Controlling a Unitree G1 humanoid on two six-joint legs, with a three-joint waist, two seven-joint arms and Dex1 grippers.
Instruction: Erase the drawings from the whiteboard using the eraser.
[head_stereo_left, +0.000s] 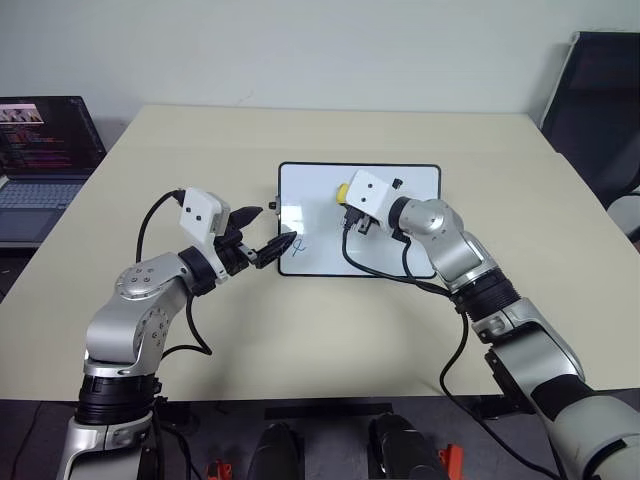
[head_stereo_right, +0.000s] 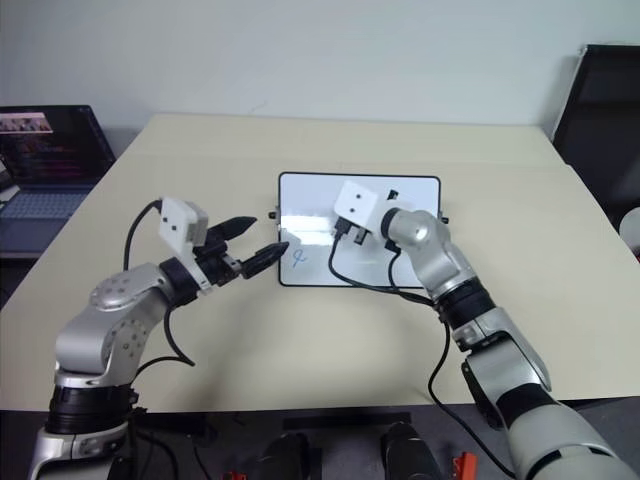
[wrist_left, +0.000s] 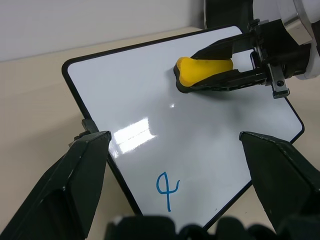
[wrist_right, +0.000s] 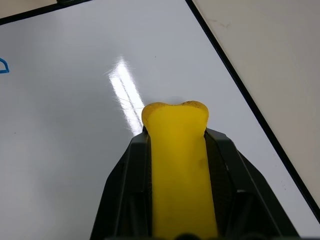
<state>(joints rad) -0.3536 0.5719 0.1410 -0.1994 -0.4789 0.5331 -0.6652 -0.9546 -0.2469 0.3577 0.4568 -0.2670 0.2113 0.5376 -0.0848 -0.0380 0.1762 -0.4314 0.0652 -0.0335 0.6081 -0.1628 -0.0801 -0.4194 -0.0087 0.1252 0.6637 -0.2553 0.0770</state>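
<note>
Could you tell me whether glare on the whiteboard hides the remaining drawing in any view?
Left wrist view: a bright glare patch on the whiteboard sits clear of the blue drawing. Right wrist view: a glare streak runs down to the eraser, away from the drawing at the picture's edge.

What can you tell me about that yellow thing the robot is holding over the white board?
It is the eraser, a small oblong yellow block with a rounded, slightly notched end and a dark underside. It looks smooth, like plastic or foam. The right gripper is shut on it, one black finger on each long side, with the tip poking out beyond them. It sits low over the whiteboard, seemingly resting on it, well away from the blue loop drawing near the board's opposite edge.
</note>
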